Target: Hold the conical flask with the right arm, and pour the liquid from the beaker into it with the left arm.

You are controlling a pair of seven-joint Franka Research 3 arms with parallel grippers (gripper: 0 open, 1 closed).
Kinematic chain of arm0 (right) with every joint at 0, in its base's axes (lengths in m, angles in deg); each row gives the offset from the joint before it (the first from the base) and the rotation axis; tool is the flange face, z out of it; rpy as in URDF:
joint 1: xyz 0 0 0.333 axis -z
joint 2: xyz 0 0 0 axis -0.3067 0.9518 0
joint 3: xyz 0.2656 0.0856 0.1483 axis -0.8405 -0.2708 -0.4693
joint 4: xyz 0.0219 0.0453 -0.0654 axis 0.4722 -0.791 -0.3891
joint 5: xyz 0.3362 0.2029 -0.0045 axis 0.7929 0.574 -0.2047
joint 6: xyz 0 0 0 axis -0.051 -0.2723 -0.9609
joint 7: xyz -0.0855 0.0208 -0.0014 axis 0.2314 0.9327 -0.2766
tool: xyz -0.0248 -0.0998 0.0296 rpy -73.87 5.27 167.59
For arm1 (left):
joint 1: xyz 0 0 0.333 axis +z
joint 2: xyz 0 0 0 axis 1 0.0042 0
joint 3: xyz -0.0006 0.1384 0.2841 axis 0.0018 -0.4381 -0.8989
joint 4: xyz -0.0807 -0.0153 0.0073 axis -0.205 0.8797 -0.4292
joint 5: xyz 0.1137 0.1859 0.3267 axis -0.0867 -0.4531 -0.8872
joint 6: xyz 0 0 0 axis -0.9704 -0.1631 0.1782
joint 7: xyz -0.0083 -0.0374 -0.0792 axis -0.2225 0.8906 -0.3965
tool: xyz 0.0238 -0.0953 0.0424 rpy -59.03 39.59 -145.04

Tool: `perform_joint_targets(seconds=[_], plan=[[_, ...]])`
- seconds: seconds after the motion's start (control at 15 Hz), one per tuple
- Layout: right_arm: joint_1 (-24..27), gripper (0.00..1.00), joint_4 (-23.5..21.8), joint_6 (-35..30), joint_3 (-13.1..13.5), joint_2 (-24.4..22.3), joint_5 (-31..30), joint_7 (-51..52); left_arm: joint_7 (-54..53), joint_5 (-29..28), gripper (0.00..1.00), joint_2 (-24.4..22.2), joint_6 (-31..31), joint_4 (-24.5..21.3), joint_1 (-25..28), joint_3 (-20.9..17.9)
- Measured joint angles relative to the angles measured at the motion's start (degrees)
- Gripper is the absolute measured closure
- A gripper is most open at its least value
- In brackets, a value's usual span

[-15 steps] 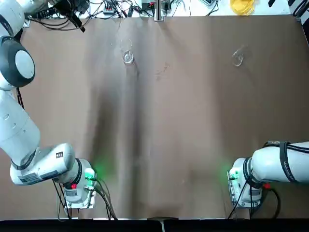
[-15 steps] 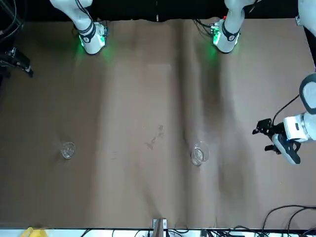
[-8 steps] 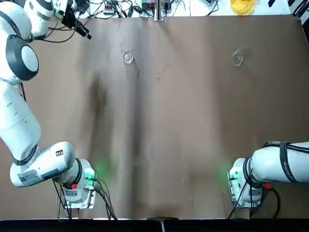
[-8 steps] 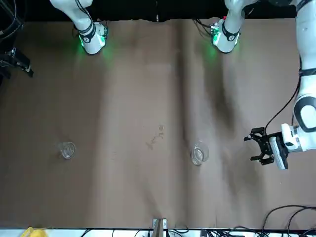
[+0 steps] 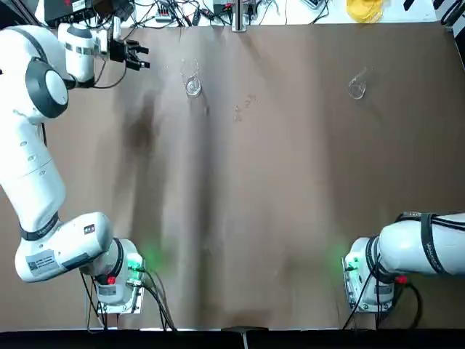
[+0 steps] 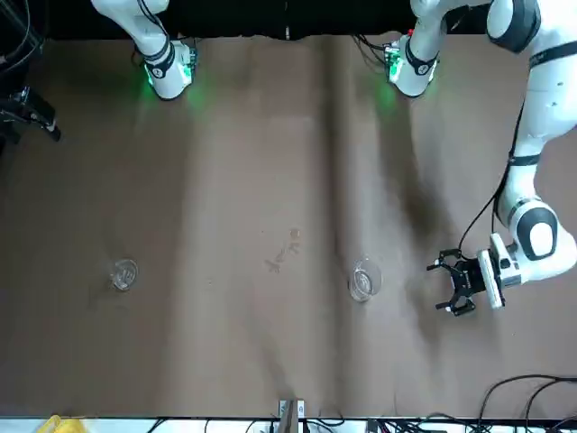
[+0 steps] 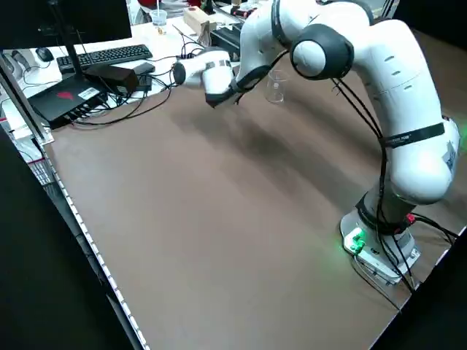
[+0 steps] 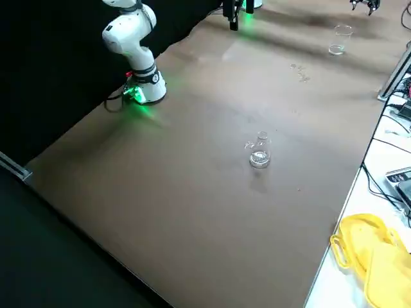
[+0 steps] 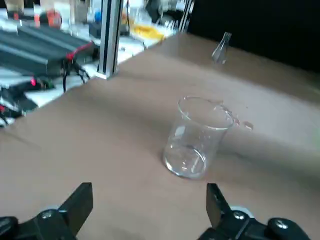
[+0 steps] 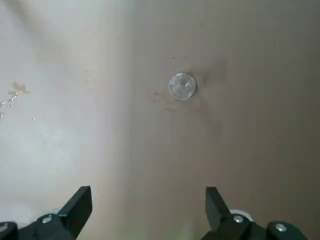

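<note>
Two clear glass vessels stand upright on a brown bench [image 5: 290, 182], well apart from each other, both toward the far edge from the robot. The beaker [image 5: 192, 86] sits on the robot's left half of the far side, with nothing touching it. The conical flask [image 5: 357, 87] sits on the right half of the far side, also alone.

The left arm [image 5: 33, 138] reaches along the left edge of the bench to the far side. Its tool, the left tool [image 5: 142, 57], is turned sideways toward the beaker and is near it but not touching. In the front view the left tool [image 6: 446, 284] has its two fingers spread apart with nothing between them. In the left wrist view the beaker [image 9: 196, 137] stands ahead of the spread fingers [image 9: 80, 202], and the conical flask [image 9: 221, 47] shows farther off.

The right arm [image 5: 421, 247] is folded back at the near right corner of the bench, by its base. Its tool is out of the overhead view. In the right wrist view the right tool [image 10: 148, 207] looks down from high above, fingers spread wide and empty, with the conical flask [image 10: 183, 86] seen from above on the bench far below.

Off the far edge lie tangled cables [image 5: 167, 11] and a yellow object [image 5: 365, 9].
</note>
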Motion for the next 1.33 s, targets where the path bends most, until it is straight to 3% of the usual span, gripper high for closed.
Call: perform_joint_targets(seconds=[0.2,0.47,1.33], plan=[[0.00,0.00,0.00,-0.03,0.00,0.00,0.00,0.00,-5.30,4.17,0.00,3.29,3.53,-0.01,0.28,0.02],[-0.15,0.00,0.00,0.06,-0.20,0.00,0.00,0.02,-6.84,5.30,0.00,6.97,4.36,0.07,-1.45,0.55],[-1.09,0.00,1.07,0.70,-0.80,0.46,0.17,-0.04,-19.62,10.76,0.00,12.45,4.26,1.78,-7.01,0.85]])
